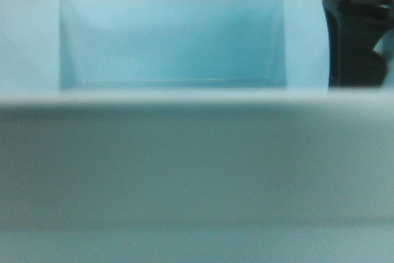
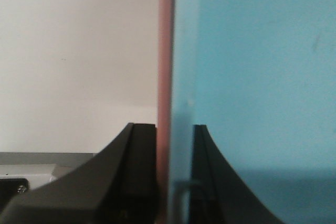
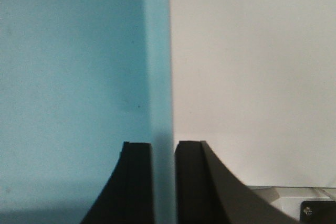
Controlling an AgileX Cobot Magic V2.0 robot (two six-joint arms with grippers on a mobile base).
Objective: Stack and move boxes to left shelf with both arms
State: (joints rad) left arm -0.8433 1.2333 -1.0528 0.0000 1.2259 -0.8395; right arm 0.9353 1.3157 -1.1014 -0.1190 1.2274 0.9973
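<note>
Sky-blue open-topped plastic bin (image 1: pixel 172 35) sits nested in a salmon-pink plastic bin (image 2: pixel 166 51), gripped on both sides: the carry step, I judge.
Left claw (image 2: pixel 170 129) pinches the pink and blue walls together; right claw (image 3: pixel 161 145) pinches the blue wall. The left shelf is out of sight. Next: both arms swing left in step, level.

The front-facing view sits hard against the near wall of the light sky-blue open-topped plastic bin (image 1: pixel 172 41). It looks level over the bin's blurred rim, into the hollow, to the far wall. Each wrist view looks along its own tool, very close to a side wall of that bin. The left tool (image 2: pixel 170 127) has the blue face on its right, and the right tool (image 3: pixel 163 144) has it on its left. All three views share this bin.
</note>
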